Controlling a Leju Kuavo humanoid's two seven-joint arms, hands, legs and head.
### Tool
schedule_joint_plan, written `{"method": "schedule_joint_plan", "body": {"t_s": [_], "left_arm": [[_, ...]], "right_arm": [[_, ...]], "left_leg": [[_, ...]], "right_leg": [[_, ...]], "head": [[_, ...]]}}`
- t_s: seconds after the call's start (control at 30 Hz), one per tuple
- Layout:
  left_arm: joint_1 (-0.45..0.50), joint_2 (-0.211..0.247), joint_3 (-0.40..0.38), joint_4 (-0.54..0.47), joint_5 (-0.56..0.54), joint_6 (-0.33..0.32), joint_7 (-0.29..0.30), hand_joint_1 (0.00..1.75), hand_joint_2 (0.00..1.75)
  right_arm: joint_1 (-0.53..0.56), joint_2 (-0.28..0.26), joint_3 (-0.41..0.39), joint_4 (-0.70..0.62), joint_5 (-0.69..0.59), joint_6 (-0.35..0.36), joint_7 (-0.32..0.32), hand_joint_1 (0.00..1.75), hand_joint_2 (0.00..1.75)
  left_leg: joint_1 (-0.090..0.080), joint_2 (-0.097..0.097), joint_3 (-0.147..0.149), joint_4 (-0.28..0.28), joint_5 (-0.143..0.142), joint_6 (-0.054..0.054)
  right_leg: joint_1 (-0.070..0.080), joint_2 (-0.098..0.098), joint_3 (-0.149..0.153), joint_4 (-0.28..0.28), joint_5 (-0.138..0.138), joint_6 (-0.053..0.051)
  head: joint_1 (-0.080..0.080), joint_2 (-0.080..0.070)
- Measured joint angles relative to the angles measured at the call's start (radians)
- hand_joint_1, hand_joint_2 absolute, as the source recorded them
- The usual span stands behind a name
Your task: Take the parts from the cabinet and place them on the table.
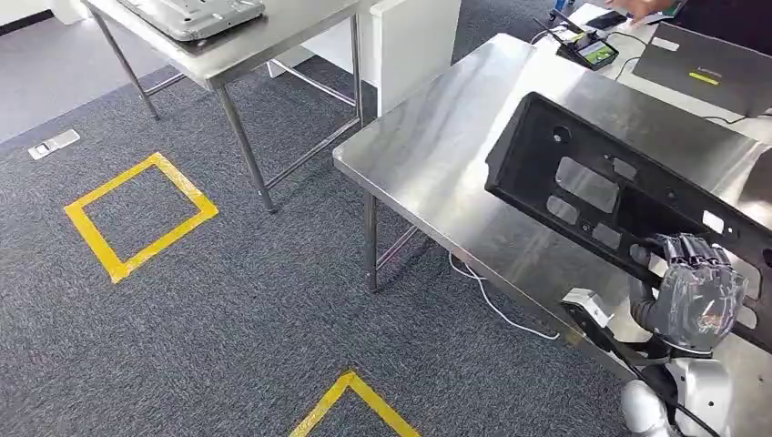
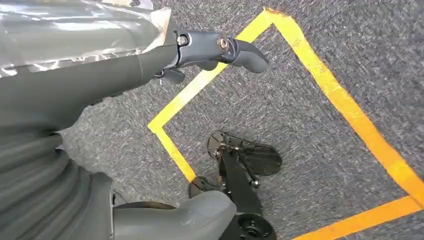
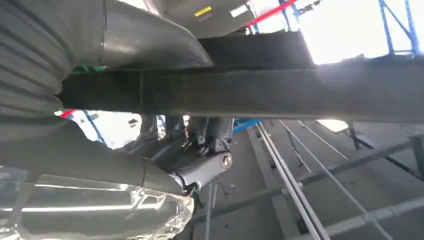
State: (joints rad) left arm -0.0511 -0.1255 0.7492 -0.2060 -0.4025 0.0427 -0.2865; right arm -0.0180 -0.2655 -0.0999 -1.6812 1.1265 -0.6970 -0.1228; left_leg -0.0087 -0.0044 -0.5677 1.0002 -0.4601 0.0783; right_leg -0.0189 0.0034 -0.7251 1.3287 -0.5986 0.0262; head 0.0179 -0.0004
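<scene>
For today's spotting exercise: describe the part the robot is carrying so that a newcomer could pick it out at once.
Find the steel table on the right. Above its near end the right hand holds a black panel, tilted, its far end raised. Long, flat and pierced with cut-out holes, it is unlike the grey laptop and small devices further back.

Matt black plastic part [image 1: 608, 196], brushed-steel table [image 1: 437, 155]
</scene>
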Motion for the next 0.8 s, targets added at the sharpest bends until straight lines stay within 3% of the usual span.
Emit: {"method": "schedule_joint_plan", "body": {"t_s": [0.03,0.07,0.13,0.17,0.23,0.3,0.33,0.37,0.4,0.47,0.5,0.53,0.57,0.6,0.67,0.7,0.8], "left_arm": [[0.001,0.000,0.000,0.000,-0.002,-0.001,0.000,0.00,1.75],[0.002,0.000,0.000,0.000,-0.002,-0.001,0.000,0.00,1.75],[0.002,0.000,0.001,0.000,-0.006,-0.002,0.000,0.00,1.75],[0.003,0.000,0.002,0.000,-0.006,-0.001,0.000,0.00,1.75],[0.001,0.000,0.005,0.000,-0.006,-0.001,0.001,0.00,1.75],[0.000,0.001,0.006,0.000,-0.006,-0.001,0.001,0.00,1.75],[-0.001,0.002,0.006,-0.001,-0.006,-0.001,0.001,0.00,1.75],[-0.001,0.002,0.006,0.000,-0.006,-0.001,0.000,0.00,1.75],[-0.001,0.001,0.007,0.000,-0.006,-0.002,0.000,0.00,1.75],[0.000,0.000,0.007,0.000,-0.007,-0.002,0.001,0.00,1.75],[0.002,0.000,0.007,0.000,-0.007,-0.002,0.001,0.00,1.75],[0.003,0.000,0.007,0.000,-0.007,-0.002,0.001,0.00,1.75],[0.003,0.000,0.007,0.000,-0.007,-0.002,0.002,0.00,1.75],[0.003,0.000,0.007,0.000,-0.007,-0.002,0.001,0.00,1.75],[0.003,0.000,0.007,0.000,-0.008,-0.002,-0.006,0.00,1.75],[0.002,0.001,0.007,0.000,-0.011,-0.001,-0.010,0.00,1.75],[0.001,0.003,0.007,0.000,-0.017,0.000,-0.013,0.00,1.75]], "right_arm": [[0.002,0.000,-0.001,0.001,0.001,0.000,0.002,1.75,1.75],[0.003,0.000,-0.001,0.001,0.002,0.000,0.002,1.75,1.75],[0.003,0.000,-0.001,0.001,0.004,0.000,0.002,1.75,1.75],[0.003,0.001,-0.001,0.002,0.004,0.000,0.003,1.75,1.75],[0.004,0.002,-0.001,0.002,0.004,0.000,0.003,1.75,1.75],[0.004,0.003,-0.001,0.002,0.004,0.000,0.003,1.75,1.75],[0.004,0.003,-0.002,0.001,0.004,0.000,0.003,1.75,1.75],[0.004,0.002,-0.002,0.001,0.004,0.000,0.003,1.75,1.75],[0.004,0.003,-0.003,0.001,0.004,0.000,0.004,1.75,1.75],[0.004,0.004,-0.002,0.001,0.005,0.000,0.004,1.75,1.75],[0.005,0.005,-0.001,0.001,0.005,0.000,0.004,1.75,1.75],[0.007,0.005,-0.001,0.001,0.005,0.000,0.004,1.75,1.75],[0.009,0.006,-0.001,0.001,0.005,0.000,0.004,1.75,1.75],[0.009,0.006,-0.001,0.001,0.005,0.000,0.004,1.75,1.75],[0.006,0.006,-0.001,0.001,0.005,0.000,0.004,1.75,1.75],[0.004,0.006,-0.001,0.002,0.004,0.000,0.004,1.75,1.75],[0.004,0.008,0.001,0.002,0.004,0.000,0.004,1.75,1.75]], "left_leg": [[-0.001,-0.001,0.007,0.000,-0.007,-0.001],[0.000,-0.003,0.016,0.000,-0.014,-0.004],[0.002,-0.005,0.042,0.001,-0.034,-0.013],[-0.001,-0.006,0.044,0.002,-0.043,-0.020],[-0.008,-0.006,0.049,0.011,-0.063,-0.028],[-0.003,-0.004,0.051,0.006,-0.066,-0.034],[0.002,-0.004,0.053,0.011,-0.077,-0.041],[0.003,-0.003,0.047,0.036,-0.087,-0.047],[0.004,-0.002,0.017,0.092,-0.110,-0.053],[0.011,-0.002,-0.090,0.264,-0.169,-0.062],[0.012,-0.001,-0.136,0.324,-0.179,-0.062],[0.012,0.000,-0.166,0.350,-0.172,-0.061],[0.012,0.000,-0.176,0.331,-0.135,-0.058],[0.011,0.000,-0.160,0.270,-0.078,-0.052],[0.003,-0.001,-0.097,0.095,0.034,-0.031],[-0.006,0.000,-0.082,0.042,0.041,-0.022],[-0.016,0.003,-0.075,0.036,0.031,-0.010]], "right_leg": [[-0.001,0.000,-0.013,-0.004,0.013,0.007],[-0.001,0.000,-0.003,-0.049,0.045,0.018],[-0.008,-0.003,0.067,-0.228,0.142,0.043],[-0.012,-0.008,0.090,-0.292,0.169,0.046],[-0.007,-0.003,0.106,-0.300,0.163,0.016],[0.001,0.000,0.104,-0.299,0.157,0.005],[-0.008,0.002,0.111,-0.302,0.155,-0.004],[-0.007,0.002,0.116,-0.303,0.151,-0.010],[-0.007,0.002,0.122,-0.303,0.146,-0.018],[-0.001,0.001,0.131,-0.303,0.136,-0.031],[0.002,0.001,0.136,-0.303,0.130,-0.032],[0.004,0.002,0.142,-0.303,0.126,-0.034],[0.005,0.003,0.152,-0.303,0.119,-0.033],[0.006,0.004,0.162,-0.303,0.115,-0.033],[0.006,0.006,0.179,-0.305,0.103,-0.031],[0.013,0.009,0.185,-0.303,0.095,-0.027],[0.007,0.010,0.187,-0.311,0.088,-0.013]], "head": [[-0.002,0.000],[0.000,0.000],[0.000,0.000],[0.005,0.000],[0.002,0.000],[-0.001,0.000],[-0.003,0.000],[-0.003,0.000],[-0.006,0.000],[-0.005,0.000],[-0.005,0.000],[-0.005,0.000],[-0.005,0.000],[-0.005,0.000],[-0.005,0.000],[-0.005,0.000],[-0.005,0.000]]}}
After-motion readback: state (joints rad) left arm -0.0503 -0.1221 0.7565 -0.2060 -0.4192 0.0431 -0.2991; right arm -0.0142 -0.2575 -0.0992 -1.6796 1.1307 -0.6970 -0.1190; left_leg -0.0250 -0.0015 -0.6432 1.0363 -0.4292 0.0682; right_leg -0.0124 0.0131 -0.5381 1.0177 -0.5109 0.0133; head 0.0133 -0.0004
